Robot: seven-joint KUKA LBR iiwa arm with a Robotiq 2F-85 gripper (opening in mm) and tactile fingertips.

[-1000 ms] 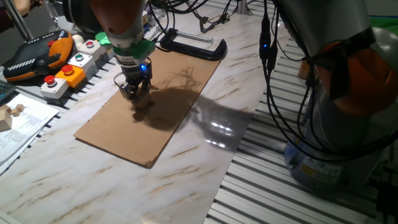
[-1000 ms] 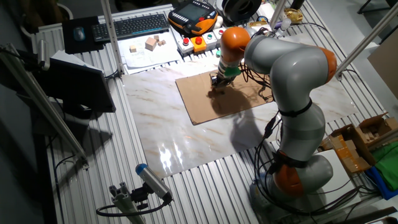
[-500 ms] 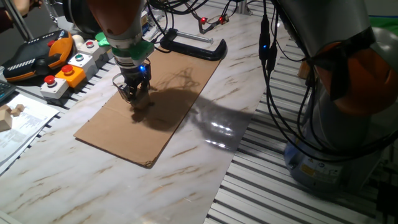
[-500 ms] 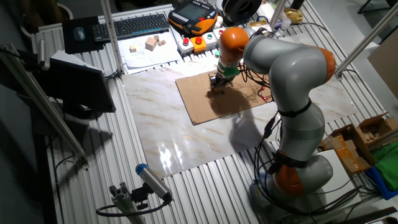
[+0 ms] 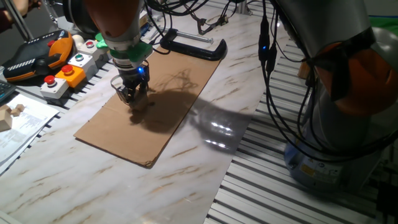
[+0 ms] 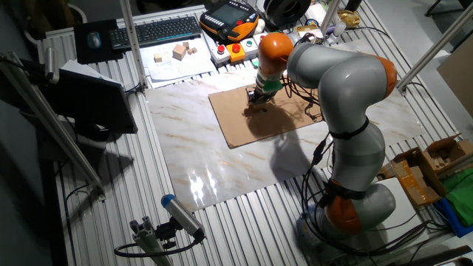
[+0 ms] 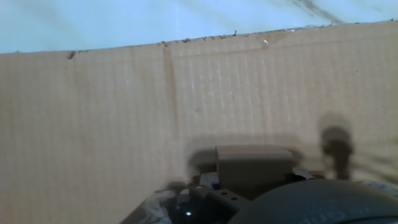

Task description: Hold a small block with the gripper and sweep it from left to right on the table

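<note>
My tool (image 5: pixel 132 97) grips the small block (image 7: pixel 254 165) between closed-in fingers, low over the cardboard sheet (image 5: pixel 149 106) on the bench (image 5: pixel 93 186). Pressing too hard could snag the cardboard's crease and twist the block loose.

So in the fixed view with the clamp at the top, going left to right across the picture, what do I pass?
Orange and black pendant controller → grey box with the orange push-button → black two-fingered pincer over the flat brown cardboard sheet → black clamp → glossy glare patch on the white marble table → grey robot base.
</note>
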